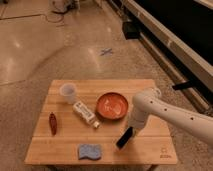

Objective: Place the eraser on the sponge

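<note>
The eraser (124,138), a long black block, hangs tilted just above the front middle of the wooden table (152,146). My gripper (131,128) is at its upper end and shut on it, at the tip of the white arm that comes in from the right. The blue-grey sponge (90,151) lies flat near the table's front edge, a short way left of the eraser and slightly nearer the front. Eraser and sponge are apart.
An orange bowl (112,105) sits just behind the gripper. A white bottle (85,113) lies on its side at the centre, with a clear cup (68,92) behind it. A small dark red object (52,123) lies at the left.
</note>
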Tool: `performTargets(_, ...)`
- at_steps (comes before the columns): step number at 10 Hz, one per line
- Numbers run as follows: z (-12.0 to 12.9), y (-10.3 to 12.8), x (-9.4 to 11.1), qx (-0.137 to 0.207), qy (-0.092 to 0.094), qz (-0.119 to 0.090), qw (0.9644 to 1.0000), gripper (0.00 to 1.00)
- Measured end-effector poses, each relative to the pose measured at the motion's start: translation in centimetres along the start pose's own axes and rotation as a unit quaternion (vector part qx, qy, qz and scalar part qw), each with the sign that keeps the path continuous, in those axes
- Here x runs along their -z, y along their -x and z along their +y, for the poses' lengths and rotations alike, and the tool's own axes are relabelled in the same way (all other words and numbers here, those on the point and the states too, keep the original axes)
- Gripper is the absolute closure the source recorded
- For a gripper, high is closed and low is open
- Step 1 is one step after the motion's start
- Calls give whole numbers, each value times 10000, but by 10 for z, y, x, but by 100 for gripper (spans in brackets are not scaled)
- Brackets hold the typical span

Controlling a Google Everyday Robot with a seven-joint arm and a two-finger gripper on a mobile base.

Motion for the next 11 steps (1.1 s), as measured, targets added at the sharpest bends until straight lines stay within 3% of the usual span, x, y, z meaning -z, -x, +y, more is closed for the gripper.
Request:
performTargets(3,-5,50,10,551,-9,-457,9974,100)
performTargets(5,-16,91,13,1058,-40,-746,9916,100)
performTargets(7,-33,128,11,1562,-166,-943,9831,100)
performTargets(11,-61,157,-13,2166,-513,-1090,9688,100)
